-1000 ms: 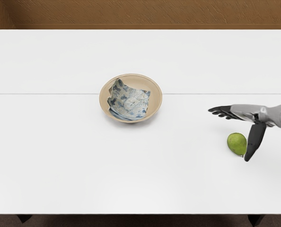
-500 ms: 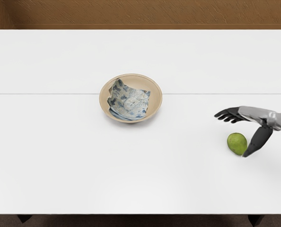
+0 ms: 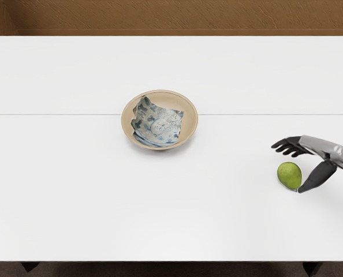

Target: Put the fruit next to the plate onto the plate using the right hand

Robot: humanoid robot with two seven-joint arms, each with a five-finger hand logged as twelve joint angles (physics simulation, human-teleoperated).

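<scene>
Nearest on the white desk [image 3: 73, 190], toward its right edge, lies the small green pear-shaped fruit [image 3: 289, 175], resting on the surface and held by nothing. The robot's grey right hand [image 3: 313, 147] reaches in from the right edge just behind and beside it. The dark fingers [image 3: 287, 146] are spread and point left, hovering just past the fruit's far side. The dark thumb [image 3: 316, 178] angles down along the fruit's right flank, its tip just beside the fruit's lower right edge. Whether the tip touches the skin cannot be told. The hand stands open around the fruit and grips nothing.

Farther back and well to the left, near the middle of the desk, sits the round tan ceramic plate [image 3: 129, 109] with a blue-and-white pattern inside. Only bare desk lies between fruit and plate. Beyond the far edge runs a brown wall [image 3: 171, 17].
</scene>
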